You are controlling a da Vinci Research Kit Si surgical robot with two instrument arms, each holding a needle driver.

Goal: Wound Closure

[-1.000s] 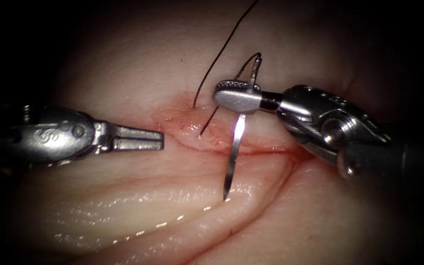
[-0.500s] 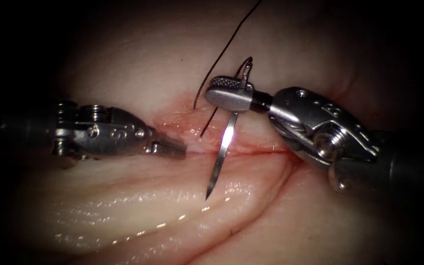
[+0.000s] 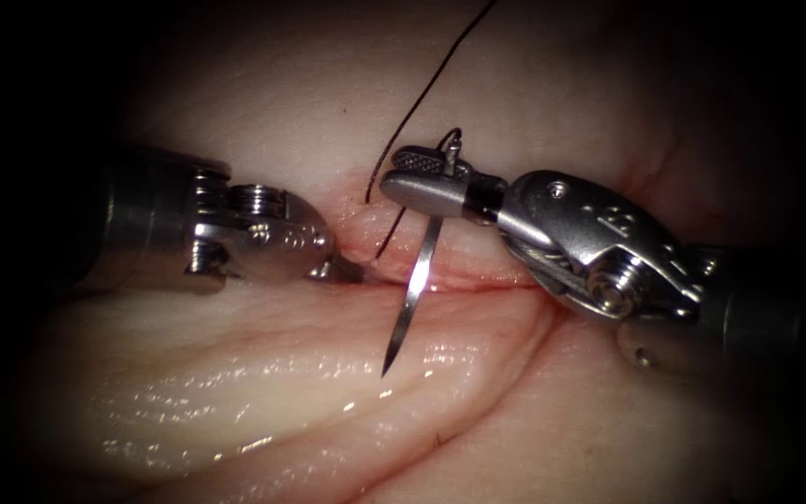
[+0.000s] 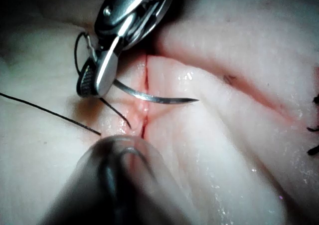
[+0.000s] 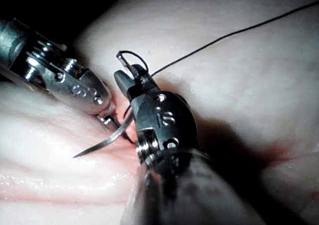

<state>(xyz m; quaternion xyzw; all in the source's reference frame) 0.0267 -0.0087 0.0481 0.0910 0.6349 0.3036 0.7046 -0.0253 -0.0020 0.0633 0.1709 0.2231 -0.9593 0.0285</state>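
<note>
My right tool [image 3: 419, 174] reaches in from the right, its jaws shut on the curved needle [image 3: 412, 289] close to the tail end. The needle hangs down across the cut [image 3: 492, 285]; its tip is free above the near lip, not in the tissue [image 3: 282, 373]. Dark thread [image 3: 417, 103] loops from the needle's tail, and a strand goes into the far lip by the cut. My left tool [image 3: 347, 273] has its shut jaws pressed against the cut's left end and holds nothing. The left wrist view shows the needle [image 4: 149, 96] arching over the cut. The needle [image 5: 107, 141] lies beside the left tool [image 5: 107, 119].
Glossy folds of tissue [image 3: 328, 392] run along the near side of the cut. A little red fluid [image 3: 352, 201] stains the far lip. Dark thread ends [image 4: 314, 130] of other stitches lie further along the tissue.
My left tool has moved right, turned, and come down onto the cut's left end. My right tool has shifted left with the needle, whose tip swung slightly left.
</note>
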